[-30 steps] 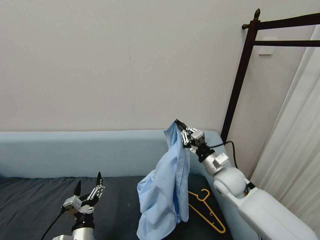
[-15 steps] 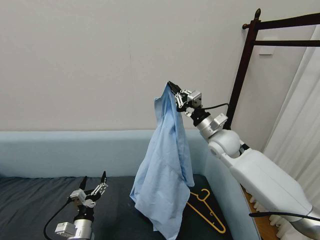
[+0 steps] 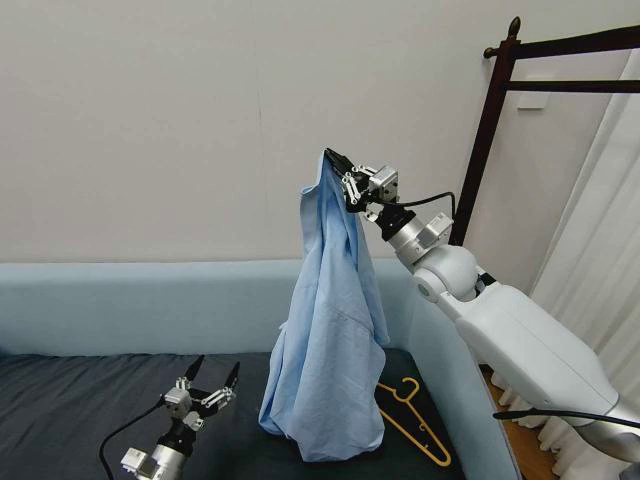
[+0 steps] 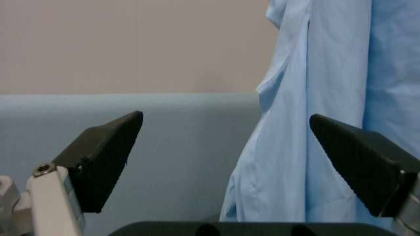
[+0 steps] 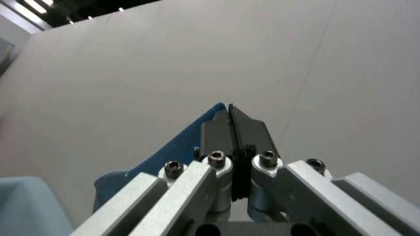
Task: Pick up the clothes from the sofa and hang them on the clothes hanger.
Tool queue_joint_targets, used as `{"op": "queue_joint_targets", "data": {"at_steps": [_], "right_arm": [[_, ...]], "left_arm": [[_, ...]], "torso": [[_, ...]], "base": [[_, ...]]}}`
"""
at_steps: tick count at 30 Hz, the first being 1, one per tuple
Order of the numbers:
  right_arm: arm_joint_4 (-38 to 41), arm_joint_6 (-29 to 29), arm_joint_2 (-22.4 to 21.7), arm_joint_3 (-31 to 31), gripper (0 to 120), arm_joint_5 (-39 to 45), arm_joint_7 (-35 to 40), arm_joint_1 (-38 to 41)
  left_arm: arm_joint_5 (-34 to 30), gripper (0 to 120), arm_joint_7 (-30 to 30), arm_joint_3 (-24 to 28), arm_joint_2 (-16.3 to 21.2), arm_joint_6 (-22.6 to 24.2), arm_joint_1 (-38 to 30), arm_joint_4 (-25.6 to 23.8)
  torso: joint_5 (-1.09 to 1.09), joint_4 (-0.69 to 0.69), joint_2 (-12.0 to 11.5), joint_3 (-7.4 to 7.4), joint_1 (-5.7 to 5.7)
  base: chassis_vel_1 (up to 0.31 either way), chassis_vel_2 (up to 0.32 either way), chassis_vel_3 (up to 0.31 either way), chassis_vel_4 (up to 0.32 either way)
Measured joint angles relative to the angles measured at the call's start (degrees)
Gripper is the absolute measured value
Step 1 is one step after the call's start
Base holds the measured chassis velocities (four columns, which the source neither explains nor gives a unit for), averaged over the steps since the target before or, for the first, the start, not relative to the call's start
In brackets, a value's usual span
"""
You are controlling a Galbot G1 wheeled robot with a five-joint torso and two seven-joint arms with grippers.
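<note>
A light blue shirt (image 3: pixel 330 340) hangs in the air above the sofa, its lower hem near the dark seat. My right gripper (image 3: pixel 333 165) is shut on the shirt's top, high in front of the wall; in the right wrist view the closed gripper (image 5: pixel 231 118) pinches blue cloth (image 5: pixel 164 152). My left gripper (image 3: pixel 205 385) stands open low over the seat, left of the shirt; in the left wrist view its fingers (image 4: pixel 105 152) are spread with the shirt (image 4: pixel 315 128) beyond them. A yellow hanger (image 3: pixel 415 420) lies on the seat by the shirt's hem.
The pale blue sofa back (image 3: pixel 130 305) runs along the wall, with the dark seat cushion (image 3: pixel 60 410) below. A dark wooden clothes rack (image 3: pixel 490 130) stands at the right, its rail high up. White curtains (image 3: pixel 590 300) hang at the far right.
My right gripper has lifted the shirt well up and slightly left, so the cloth hangs longer and straighter. The left gripper has drifted a little right and lower.
</note>
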Motion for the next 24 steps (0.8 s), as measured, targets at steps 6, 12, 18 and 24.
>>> {"op": "queue_joint_targets", "data": {"at_steps": [6, 12, 18, 24], "right_arm": [[-1.7, 0.2, 1.0, -0.3, 0, 1.0, -1.5, 1.7], [-1.4, 0.2, 0.8, -0.3, 0, 1.5, -1.7, 1.9], [-0.5, 0.1, 0.7, -0.1, 0, 1.6, -1.6, 1.5], [0.0, 0.0, 0.4, 0.3, 0, 1.7, -1.6, 1.2]], "left_arm": [[-0.3, 100, 11.4, 1.6, 1.1, -0.1, -7.4, 8.4], [2.4, 100, 18.5, 4.5, -0.6, -0.6, -13.7, 16.6], [4.3, 92, 18.5, 6.3, -4.4, -1.6, -17.9, 22.4], [4.4, 88, 18.8, 7.2, -6.6, -1.8, -20.8, 25.6]], "torso": [[0.01, 0.0, 0.0, 0.0, 0.0], [0.02, -0.01, 0.0, 0.0, 0.0], [0.02, -0.02, 0.0, 0.0, 0.0], [0.02, -0.02, 0.0, 0.0, 0.0]], "base": [[0.0, 0.0, 0.0, 0.0], [0.0, 0.0, 0.0, 0.0], [0.0, 0.0, 0.0, 0.0], [0.0, 0.0, 0.0, 0.0]]}}
